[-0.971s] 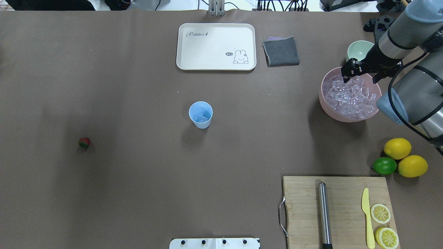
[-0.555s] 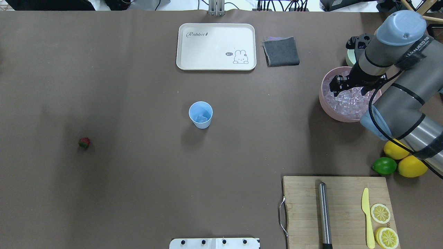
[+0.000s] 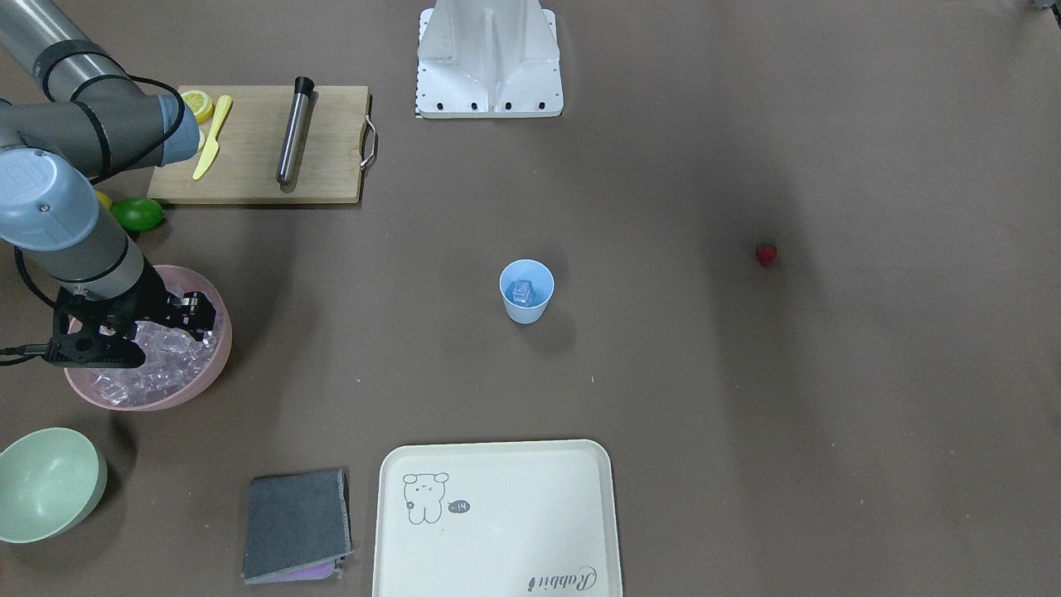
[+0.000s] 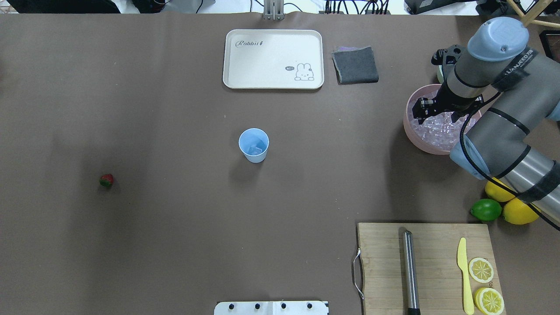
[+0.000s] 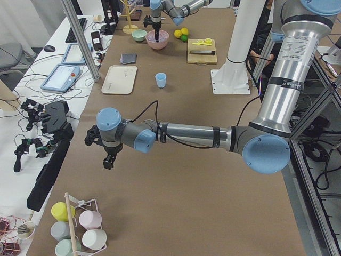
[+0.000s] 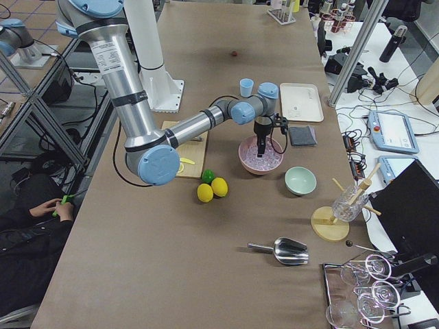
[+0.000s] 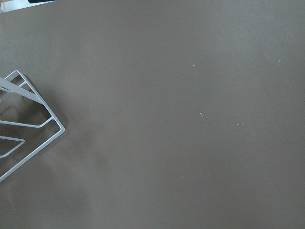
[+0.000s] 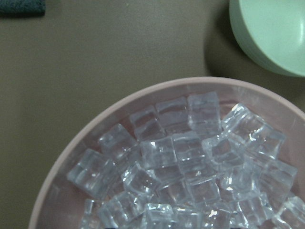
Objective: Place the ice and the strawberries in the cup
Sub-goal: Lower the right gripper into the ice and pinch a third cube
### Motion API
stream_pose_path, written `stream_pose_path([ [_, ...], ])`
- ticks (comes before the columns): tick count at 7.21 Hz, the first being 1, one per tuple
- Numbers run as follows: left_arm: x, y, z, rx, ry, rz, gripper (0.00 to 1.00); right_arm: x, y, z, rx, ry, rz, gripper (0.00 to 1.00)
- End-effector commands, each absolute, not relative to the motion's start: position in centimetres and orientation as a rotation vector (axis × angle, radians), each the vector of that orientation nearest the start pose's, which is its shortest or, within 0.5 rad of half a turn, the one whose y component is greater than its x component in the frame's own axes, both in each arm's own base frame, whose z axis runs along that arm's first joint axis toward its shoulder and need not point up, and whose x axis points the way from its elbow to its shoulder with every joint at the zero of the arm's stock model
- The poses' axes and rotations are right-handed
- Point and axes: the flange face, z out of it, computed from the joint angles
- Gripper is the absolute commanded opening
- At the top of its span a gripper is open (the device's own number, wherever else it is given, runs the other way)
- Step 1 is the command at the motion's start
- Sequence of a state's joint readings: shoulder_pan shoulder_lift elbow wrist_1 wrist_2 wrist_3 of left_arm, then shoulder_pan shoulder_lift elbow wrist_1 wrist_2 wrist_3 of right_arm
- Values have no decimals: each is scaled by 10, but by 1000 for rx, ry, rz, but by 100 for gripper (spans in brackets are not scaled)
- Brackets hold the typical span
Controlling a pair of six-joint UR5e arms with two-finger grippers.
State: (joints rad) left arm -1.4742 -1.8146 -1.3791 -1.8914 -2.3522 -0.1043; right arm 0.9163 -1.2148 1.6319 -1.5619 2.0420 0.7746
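Here's the cup [image 4: 253, 145] in the middle of the table, and there's already some ice [image 3: 520, 290] sitting in the bottom of it, at least one clear cube, so the ice half of the job looks started. Well off to the cup's right, the right gripper [image 4: 437, 115] hangs low over the pink bowl [image 4: 408, 127], jaws spread wide with nothing between them, right above the heap of cubes [image 8: 190, 157]. My read is that it's going for another one. The strawberry [image 4: 106, 180]? Not touched yet: it lies alone on the table, well apart from the cup on its right and a little nearer the robot. The left gripper [image 5: 108, 160] is farther out again on that side, beyond the berry, over bare table, and whether it is spread or closed I cannot tell. So that's some ice in, probably more to come, and the berry's whole trip left to do.
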Motion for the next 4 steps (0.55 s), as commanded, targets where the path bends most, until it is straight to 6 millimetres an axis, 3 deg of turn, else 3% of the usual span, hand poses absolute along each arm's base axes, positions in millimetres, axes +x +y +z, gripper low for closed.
stream_pose_path([
  [1,-4,-616,584,274,803,138,98,-320,-559,452,0,-606,18,83],
  [3,-4,-616,585,273,804,138,98,-322,-558,455,-1,-598,19,73],
  [4,-4,-616,585,273,803,138,98,-322,-558,454,1,-599,15,56],
])
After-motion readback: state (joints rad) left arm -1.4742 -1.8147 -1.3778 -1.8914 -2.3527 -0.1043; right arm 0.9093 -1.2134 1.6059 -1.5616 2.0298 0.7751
